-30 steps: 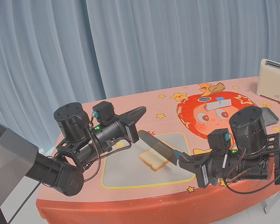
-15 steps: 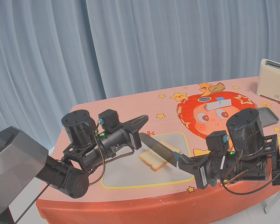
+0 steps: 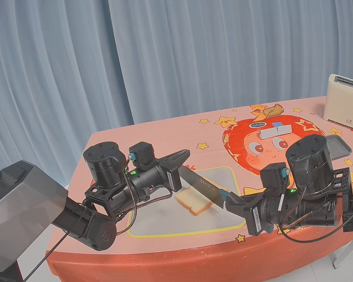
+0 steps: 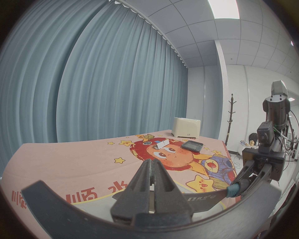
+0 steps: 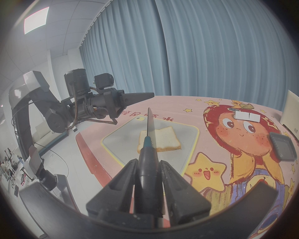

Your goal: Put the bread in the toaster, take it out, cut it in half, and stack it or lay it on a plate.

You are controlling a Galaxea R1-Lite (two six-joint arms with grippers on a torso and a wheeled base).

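Note:
A slice of bread point(image 3: 194, 200) lies flat on the cutting board point(image 3: 153, 216). My right gripper point(image 3: 232, 200) is shut on the handle of a knife point(image 3: 199, 183), and the blade slants across over the slice. In the right wrist view the knife point(image 5: 150, 127) runs along the left part of the bread point(image 5: 163, 140); whether it touches is unclear. My left gripper point(image 3: 184, 153) is shut and empty, hovering over the board's far edge just beyond the blade tip. It points toward the toaster point(image 4: 186, 127). The cream toaster point(image 3: 349, 103) stands at the far right.
A dark grey tray point(image 3: 339, 146) lies on the cloth between my right arm and the toaster. Small white and blue blocks point(image 3: 276, 130) sit on the printed apple face. The board's near left part is bare. The table's front edge is close under my right arm.
My left arm has swung in to the right and its shut gripper has come down closer to the board and the blade tip. The right gripper and knife have barely shifted.

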